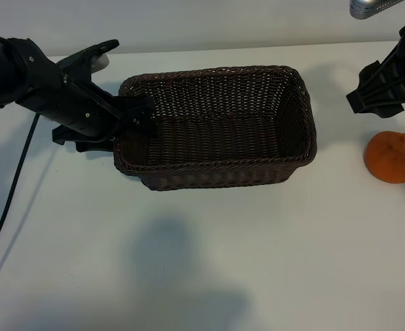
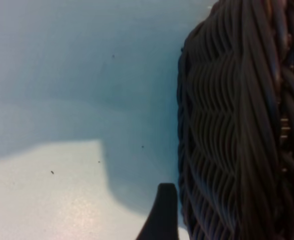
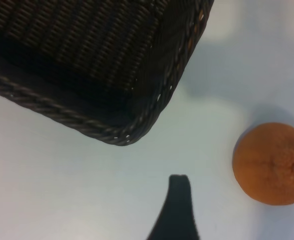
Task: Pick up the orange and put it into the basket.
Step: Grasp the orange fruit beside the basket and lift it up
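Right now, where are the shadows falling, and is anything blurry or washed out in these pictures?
Exterior view: a broad soft shadow darkens the table near the bottom edge, and the orange is crisp. Left wrist view: a large shadow covers the table beside the basket, whose close weave is soft, with mild glare on the lit patch. Right wrist view: the basket's inside is very dark and the orange's edges are slightly soft.

Orange (image 1: 393, 156) sits on bare surface (image 1: 257, 262), open on all sides. Basket (image 1: 216, 127) mouth unobstructed except at its left end, where left hand (image 1: 134, 116) straddles the rim. Right hand (image 1: 378, 89) near orange.
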Action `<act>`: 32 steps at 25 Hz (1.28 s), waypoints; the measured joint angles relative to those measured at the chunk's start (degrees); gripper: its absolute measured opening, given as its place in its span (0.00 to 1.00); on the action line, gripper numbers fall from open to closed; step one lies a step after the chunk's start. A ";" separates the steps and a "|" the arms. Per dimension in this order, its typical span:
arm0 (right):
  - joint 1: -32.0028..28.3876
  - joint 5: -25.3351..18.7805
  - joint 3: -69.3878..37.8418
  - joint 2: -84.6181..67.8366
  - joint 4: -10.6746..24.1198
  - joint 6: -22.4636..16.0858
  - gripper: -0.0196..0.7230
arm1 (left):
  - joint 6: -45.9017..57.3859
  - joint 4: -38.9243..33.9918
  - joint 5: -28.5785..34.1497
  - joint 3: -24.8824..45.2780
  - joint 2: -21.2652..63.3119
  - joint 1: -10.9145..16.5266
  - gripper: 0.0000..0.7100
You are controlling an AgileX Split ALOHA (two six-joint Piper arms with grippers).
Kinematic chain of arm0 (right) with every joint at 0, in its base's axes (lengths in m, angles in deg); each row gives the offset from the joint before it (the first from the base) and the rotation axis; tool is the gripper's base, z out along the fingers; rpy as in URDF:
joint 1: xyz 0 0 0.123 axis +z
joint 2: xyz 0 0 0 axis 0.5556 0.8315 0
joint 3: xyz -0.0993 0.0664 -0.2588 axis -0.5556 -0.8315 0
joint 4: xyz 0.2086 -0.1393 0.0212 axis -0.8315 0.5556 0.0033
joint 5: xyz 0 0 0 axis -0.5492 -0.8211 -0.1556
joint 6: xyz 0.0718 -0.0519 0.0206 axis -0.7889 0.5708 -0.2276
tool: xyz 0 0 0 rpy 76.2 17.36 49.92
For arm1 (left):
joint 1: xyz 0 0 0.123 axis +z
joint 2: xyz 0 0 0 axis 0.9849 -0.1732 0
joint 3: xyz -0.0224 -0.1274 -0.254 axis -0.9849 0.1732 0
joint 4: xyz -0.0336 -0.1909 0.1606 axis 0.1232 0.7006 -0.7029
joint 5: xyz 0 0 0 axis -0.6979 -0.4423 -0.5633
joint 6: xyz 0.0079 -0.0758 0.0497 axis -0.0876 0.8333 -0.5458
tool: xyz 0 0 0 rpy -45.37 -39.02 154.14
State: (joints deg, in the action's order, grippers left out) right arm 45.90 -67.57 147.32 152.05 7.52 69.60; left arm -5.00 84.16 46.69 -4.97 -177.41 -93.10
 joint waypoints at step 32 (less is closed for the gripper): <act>0.00 -0.84 0.00 0.00 0.00 0.05 0.83 | 16.56 -26.52 8.73 -0.06 15.50 0.00 0.93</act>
State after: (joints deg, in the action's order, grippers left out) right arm 45.90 -68.41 147.32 152.05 7.52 69.65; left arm 11.56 57.63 55.41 -5.04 -161.90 -93.10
